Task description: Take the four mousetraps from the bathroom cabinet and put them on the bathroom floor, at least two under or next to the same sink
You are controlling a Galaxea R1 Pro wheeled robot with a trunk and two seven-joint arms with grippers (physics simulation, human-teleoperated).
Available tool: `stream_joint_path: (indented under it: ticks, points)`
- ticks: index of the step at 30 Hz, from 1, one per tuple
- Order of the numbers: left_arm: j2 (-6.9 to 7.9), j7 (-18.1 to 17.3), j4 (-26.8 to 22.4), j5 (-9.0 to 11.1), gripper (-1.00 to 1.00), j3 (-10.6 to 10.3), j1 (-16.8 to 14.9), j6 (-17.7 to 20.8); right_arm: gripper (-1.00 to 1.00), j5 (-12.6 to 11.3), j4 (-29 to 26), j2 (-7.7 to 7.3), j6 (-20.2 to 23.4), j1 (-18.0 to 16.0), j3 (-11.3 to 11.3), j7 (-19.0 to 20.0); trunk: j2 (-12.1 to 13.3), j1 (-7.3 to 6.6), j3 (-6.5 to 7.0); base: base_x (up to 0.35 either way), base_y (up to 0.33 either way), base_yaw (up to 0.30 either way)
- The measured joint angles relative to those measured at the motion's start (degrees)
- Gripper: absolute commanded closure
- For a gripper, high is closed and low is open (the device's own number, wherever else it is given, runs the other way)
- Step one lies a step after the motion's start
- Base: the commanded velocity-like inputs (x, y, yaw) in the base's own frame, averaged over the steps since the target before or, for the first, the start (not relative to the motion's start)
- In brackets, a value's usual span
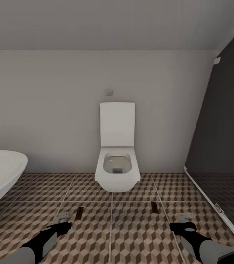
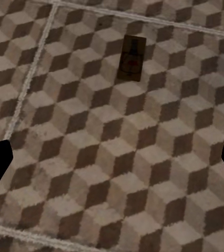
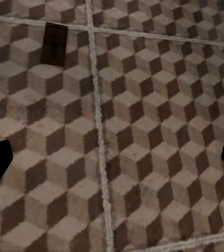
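Two mousetraps (image 1: pixel 80 212) (image 1: pixel 154 206) are seen flat on the tiled floor (image 1: pixel 131 234) just ahead of the spread, empty left gripper (image 1: pixel 63 217) and right gripper (image 1: pixel 186 219); judged light, stiff, best pinched across the wooden edges, clear of the wire.

Two mousetraps lie flat on the cube-patterned floor (image 1: pixel 131 234), well apart. The left mousetrap (image 1: pixel 80 212) is a small brown wooden rectangle with dark wire parts, lying inside one tile. The right mousetrap (image 1: pixel 154 206) looks darker and lies just beside a pale grout line, its details blurred.
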Motion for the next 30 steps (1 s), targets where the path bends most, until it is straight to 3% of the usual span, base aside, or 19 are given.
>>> stream_joint_path:
  ticks: [21,30]
  points:
    - [0.04,0.1,0.0,-0.1,-1.0,0.0,0.0,-0.2,-1.0,0.0,0.0,-0.04,0.2,0.0,0.0,0.4,0.3,-0.54,4.66,0.0,0.0,0.0]
    - [0.07,0.1,0.0,-0.1,-1.0,0.0,0.0,-0.3,-1.0,0.0,0.0,0.01,0.2,0.0,0.0,0.3,3.9,-2.51,6.28,0.0,0.0,0.0]
